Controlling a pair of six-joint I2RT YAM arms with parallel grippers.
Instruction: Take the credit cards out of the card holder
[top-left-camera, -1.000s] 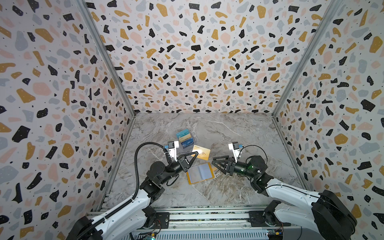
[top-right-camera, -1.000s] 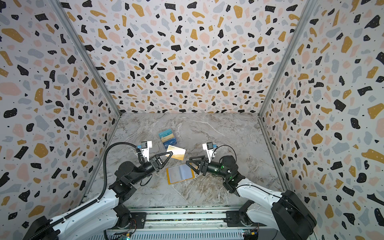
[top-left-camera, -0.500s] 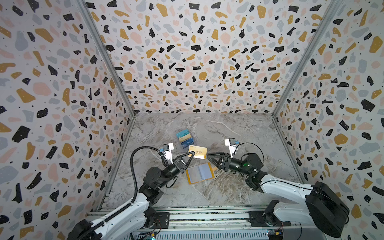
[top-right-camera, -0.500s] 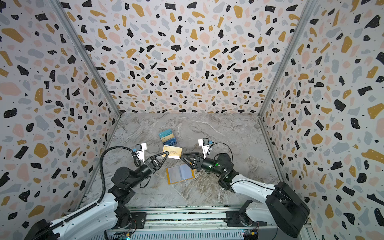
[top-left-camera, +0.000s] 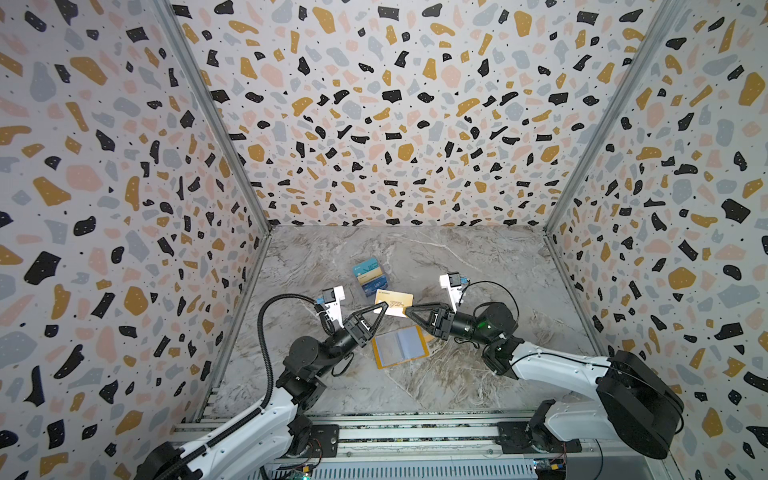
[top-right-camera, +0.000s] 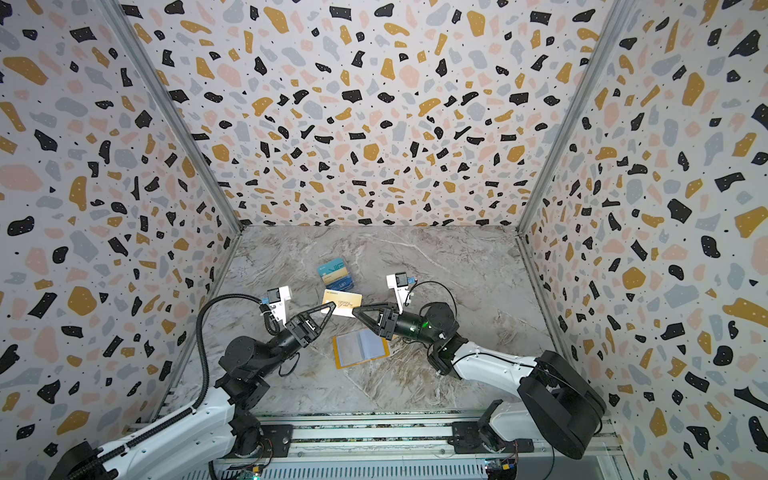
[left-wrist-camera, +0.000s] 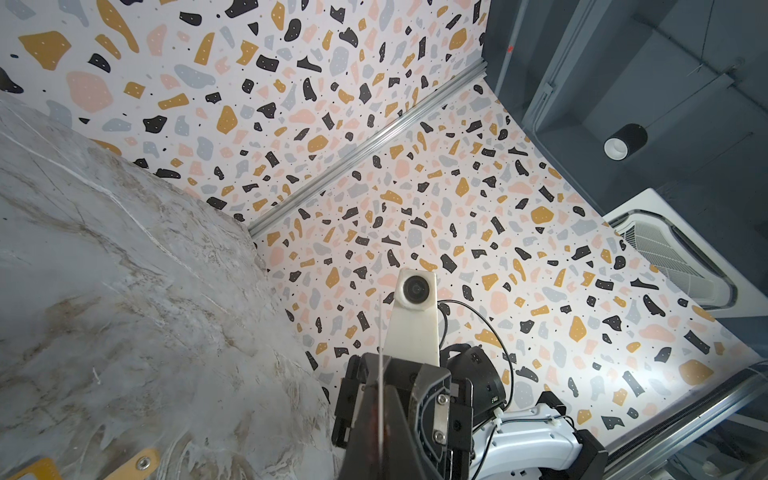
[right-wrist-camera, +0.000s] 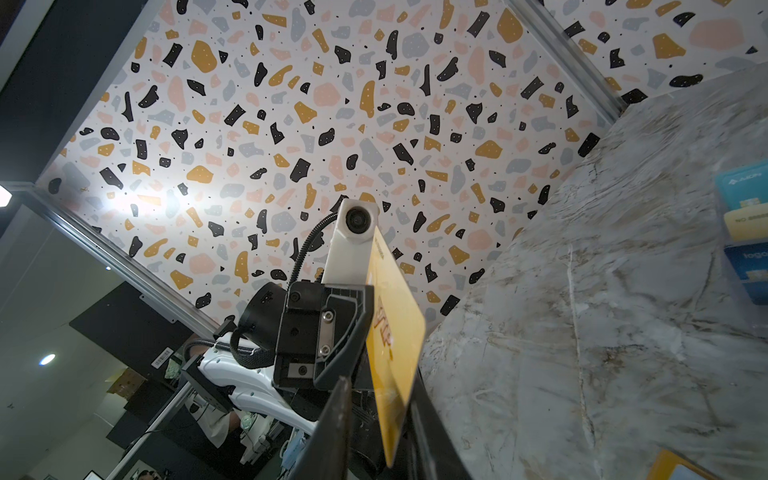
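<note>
Card holder (top-left-camera: 400, 347), box (top-left-camera: 371, 277) centre; clear box of cards beyond

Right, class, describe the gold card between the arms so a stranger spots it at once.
Above the marble table's middle, behind the open card holder, hangs the gold-yellow card, pinched by the left tool. Unlike the cards in the clear box farther back, it is airborne.

2 white arms (top-left-camera: 249, 436), black joints (top-left-camera: 309, 353); perhaps a green LED (top-left-camera: 482, 325).

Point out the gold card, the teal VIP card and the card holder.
gold card (top-left-camera: 395, 302): in a top view, middle of its printed face.
teal card (top-left-camera: 365, 269): in a top view, on its lettering.
card holder (top-left-camera: 400, 347): in a top view, on its clear sleeve.
</note>
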